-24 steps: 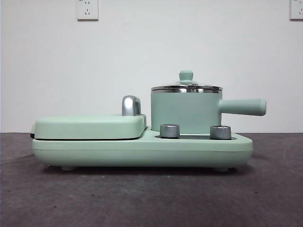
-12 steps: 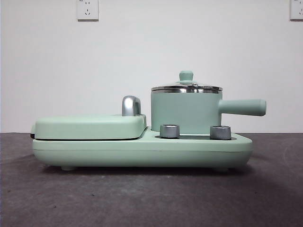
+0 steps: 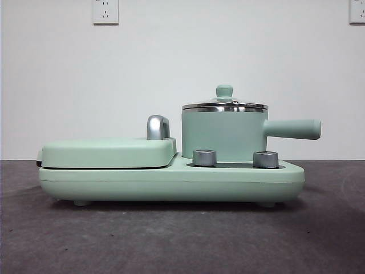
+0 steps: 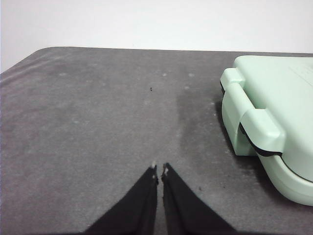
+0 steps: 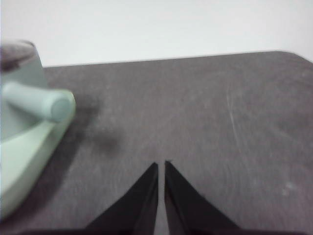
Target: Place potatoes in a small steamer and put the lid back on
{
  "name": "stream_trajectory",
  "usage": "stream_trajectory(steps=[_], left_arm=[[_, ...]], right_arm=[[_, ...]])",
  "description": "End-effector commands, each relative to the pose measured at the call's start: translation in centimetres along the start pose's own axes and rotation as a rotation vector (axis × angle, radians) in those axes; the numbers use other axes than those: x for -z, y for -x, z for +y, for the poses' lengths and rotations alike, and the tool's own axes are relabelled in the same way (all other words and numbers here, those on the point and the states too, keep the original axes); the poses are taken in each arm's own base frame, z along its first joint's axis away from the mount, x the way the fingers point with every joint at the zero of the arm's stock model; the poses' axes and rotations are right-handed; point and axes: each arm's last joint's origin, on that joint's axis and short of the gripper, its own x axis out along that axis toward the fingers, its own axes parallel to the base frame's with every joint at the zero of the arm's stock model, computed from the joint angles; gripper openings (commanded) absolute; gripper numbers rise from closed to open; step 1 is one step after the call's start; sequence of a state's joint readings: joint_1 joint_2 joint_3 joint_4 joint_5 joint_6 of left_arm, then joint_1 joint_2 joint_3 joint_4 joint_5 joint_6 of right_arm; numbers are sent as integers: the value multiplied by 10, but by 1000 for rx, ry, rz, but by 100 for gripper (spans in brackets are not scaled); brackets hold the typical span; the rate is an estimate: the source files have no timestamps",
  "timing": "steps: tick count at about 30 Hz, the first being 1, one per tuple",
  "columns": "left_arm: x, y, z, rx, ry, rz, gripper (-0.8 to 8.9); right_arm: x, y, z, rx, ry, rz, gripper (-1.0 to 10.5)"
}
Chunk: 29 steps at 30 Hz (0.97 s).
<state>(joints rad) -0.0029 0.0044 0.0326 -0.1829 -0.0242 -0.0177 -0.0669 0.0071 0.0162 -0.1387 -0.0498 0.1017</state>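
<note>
Up front, the small steamer (image 3: 224, 135) is sitting on the mint-green cooker base (image 3: 171, 182), the lid (image 3: 224, 105) resting on its rim. Over the left wrist, the left pincer (image 4: 160, 169) is hovering pressed together above the tabletop (image 4: 98, 127). Rightward, the right pincer (image 5: 161, 165) is hanging closed beside the steamer's handle (image 5: 39, 103).

Steamer (image 3: 223, 136) inside hidden by wall and lid (image 3: 224, 105), so contents can't be told; in right wrist view the steamer (image 5: 19, 73) is blurred, cut off at edge. Griddle (image 4: 274, 117) cut off in left wrist view
</note>
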Motion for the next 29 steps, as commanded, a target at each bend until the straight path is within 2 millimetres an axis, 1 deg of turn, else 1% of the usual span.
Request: stream_trajectory(steps=[1, 4, 29], left_arm=[[7, -2, 0, 1, -10, 23, 20], [7, -2, 0, 1, -10, 23, 20], [7, -2, 0, 1, -10, 23, 20]], right_arm=[[2, 0, -1, 11, 14, 9, 20], [5, 0, -2, 39, 25, 40, 20], [3, 0, -2, 43, 35, 16, 21]])
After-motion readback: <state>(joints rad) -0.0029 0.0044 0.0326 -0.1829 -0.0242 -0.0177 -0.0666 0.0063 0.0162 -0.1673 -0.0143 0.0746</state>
